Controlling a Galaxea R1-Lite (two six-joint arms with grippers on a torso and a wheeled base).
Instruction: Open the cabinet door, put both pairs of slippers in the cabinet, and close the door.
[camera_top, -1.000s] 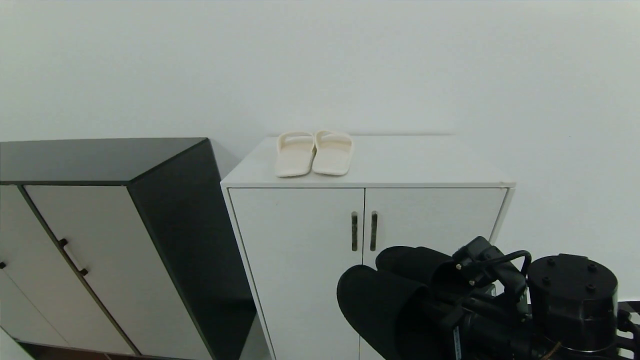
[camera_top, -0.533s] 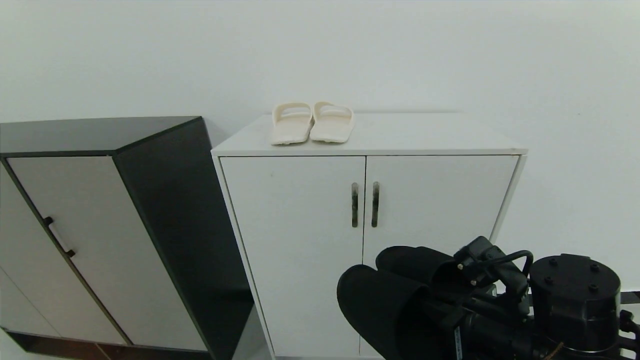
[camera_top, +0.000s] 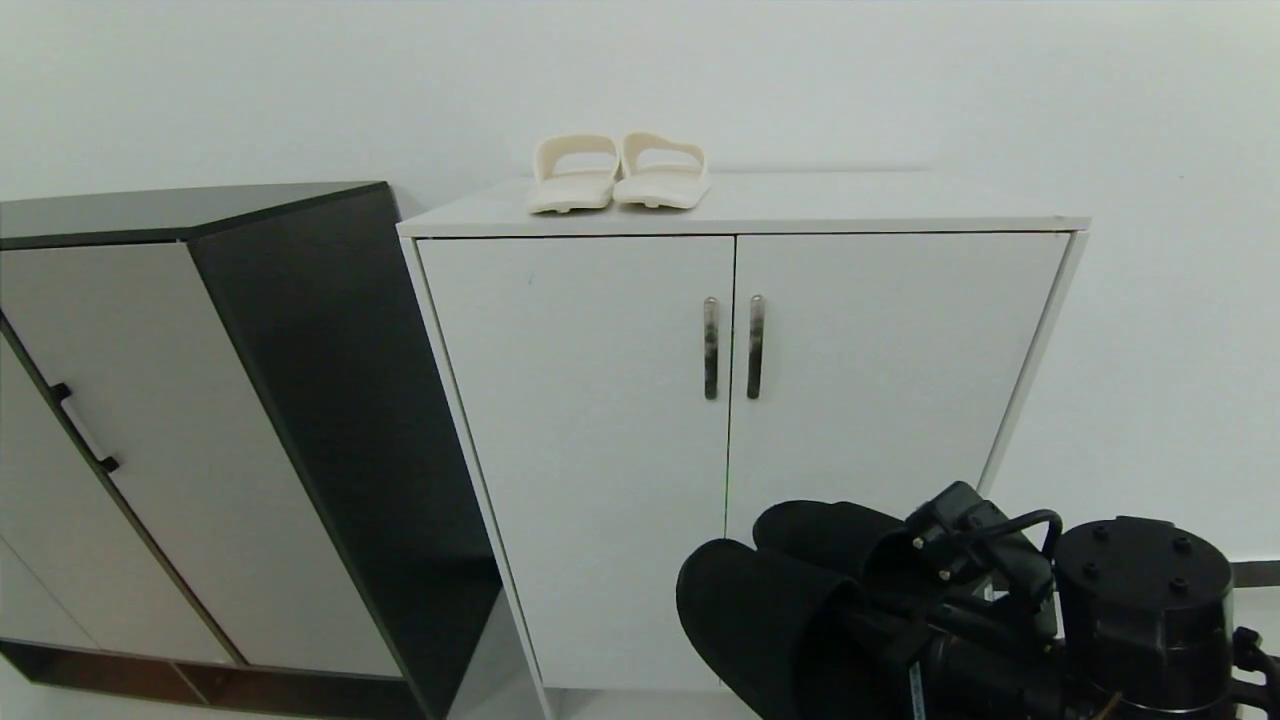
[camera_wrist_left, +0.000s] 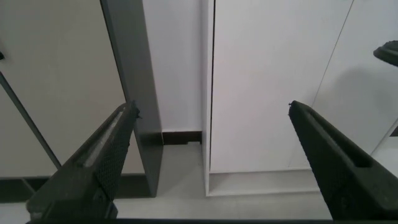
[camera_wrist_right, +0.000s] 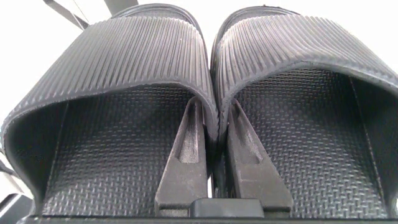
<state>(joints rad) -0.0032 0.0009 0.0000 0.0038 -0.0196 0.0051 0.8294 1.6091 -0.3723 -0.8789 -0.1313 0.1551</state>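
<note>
Black slippers (camera_wrist_right: 137, 93) hang low in front of the white cabinet (camera_top: 580, 450), with their inner walls pinched together in the narrow right gripper (camera_wrist_right: 213, 109). Such a thin hold may slip (my judgement) and drop one slipper. The left gripper (camera_wrist_left: 212, 109), spread wide and empty, is low before the cabinet's left side, and its reach for a handle (camera_top: 711, 347) could miss. Cream slippers (camera_top: 618, 172) lie on the cabinet top. Both doors are shut, so the inside is hidden.

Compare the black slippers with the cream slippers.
The black slippers are dark; the cream slippers are pale. The black slippers are held in the right gripper; the cream slippers rest free on top of the cabinet. Both pairs sit side by side, outside the cabinet's shut doors.
</note>
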